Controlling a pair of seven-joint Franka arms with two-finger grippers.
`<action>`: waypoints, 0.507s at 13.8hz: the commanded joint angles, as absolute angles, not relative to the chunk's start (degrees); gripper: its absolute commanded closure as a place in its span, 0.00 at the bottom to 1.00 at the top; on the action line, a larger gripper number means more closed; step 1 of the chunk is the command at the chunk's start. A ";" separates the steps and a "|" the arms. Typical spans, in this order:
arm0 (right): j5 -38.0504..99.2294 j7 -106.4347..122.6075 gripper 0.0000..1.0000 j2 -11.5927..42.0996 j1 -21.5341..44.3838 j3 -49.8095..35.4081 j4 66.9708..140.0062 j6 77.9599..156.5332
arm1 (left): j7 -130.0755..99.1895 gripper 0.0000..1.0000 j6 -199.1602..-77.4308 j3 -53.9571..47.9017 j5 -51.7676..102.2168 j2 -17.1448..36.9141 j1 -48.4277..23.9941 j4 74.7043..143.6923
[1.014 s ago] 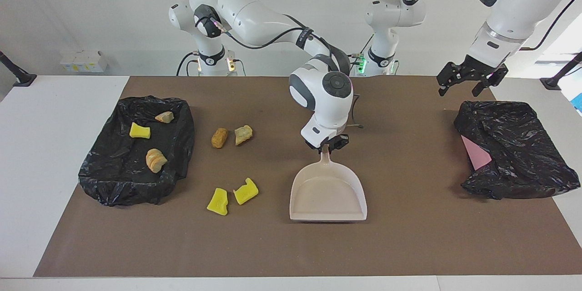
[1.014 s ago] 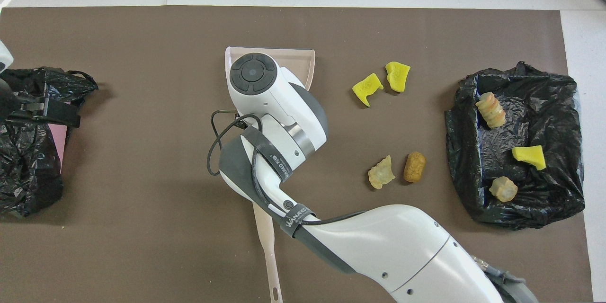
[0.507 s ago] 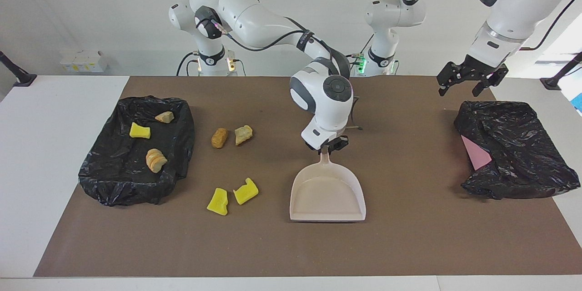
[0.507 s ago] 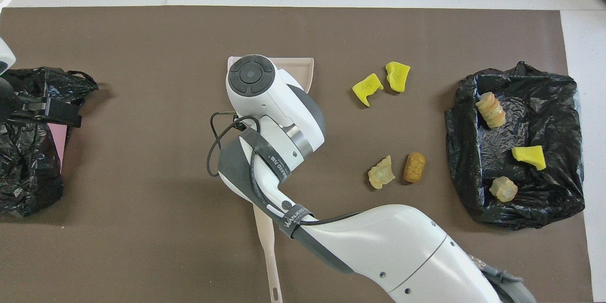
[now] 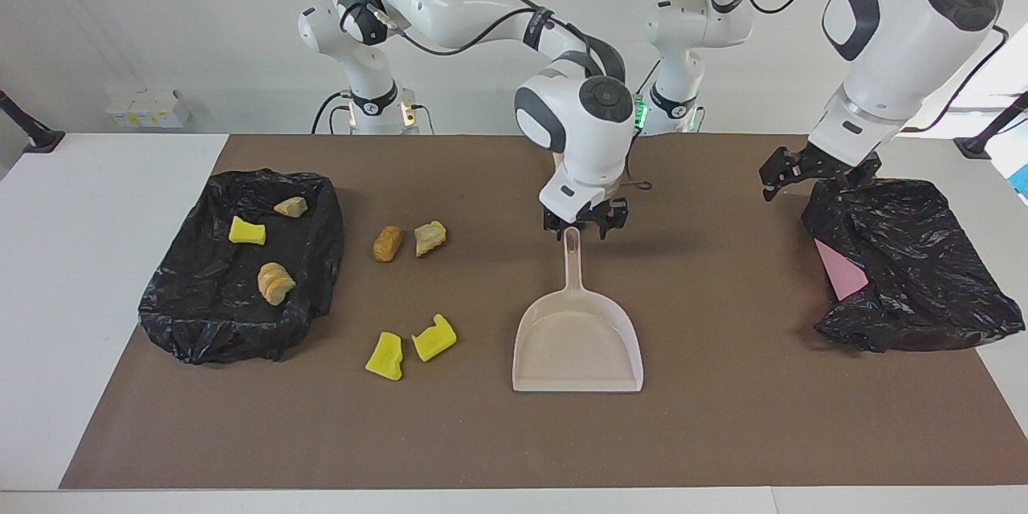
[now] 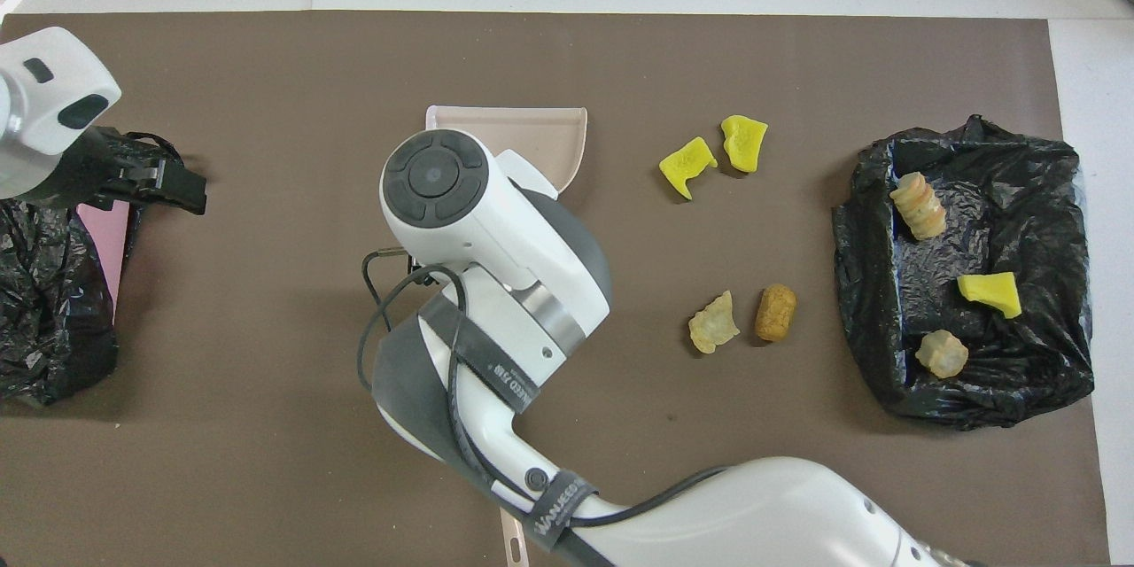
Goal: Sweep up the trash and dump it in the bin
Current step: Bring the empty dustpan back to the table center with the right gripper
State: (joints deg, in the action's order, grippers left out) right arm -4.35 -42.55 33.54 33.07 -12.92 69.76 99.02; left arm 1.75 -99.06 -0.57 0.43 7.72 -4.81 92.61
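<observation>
Spread above the beige plastic dustpan (image 5: 577, 336), the right gripper (image 5: 584, 222) and spread left gripper (image 5: 811, 173) leave four loose yellow-and-tan spongy scraps (image 5: 409, 239), seemingly light, soft, sweepable.

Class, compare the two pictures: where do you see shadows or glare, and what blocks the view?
Facing view: soft shadows under the right gripper and beside the dustpan; shiny highlights on the black bag. Overhead view: the right arm hides most of the dustpan; the lining of the trash bin glints.
</observation>
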 commanded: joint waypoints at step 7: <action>4.64 -42.89 0.03 5.13 36.82 -15.47 112.71 113.41 | -5.51 0.00 -111.87 -4.75 0.26 17.23 -11.41 94.04</action>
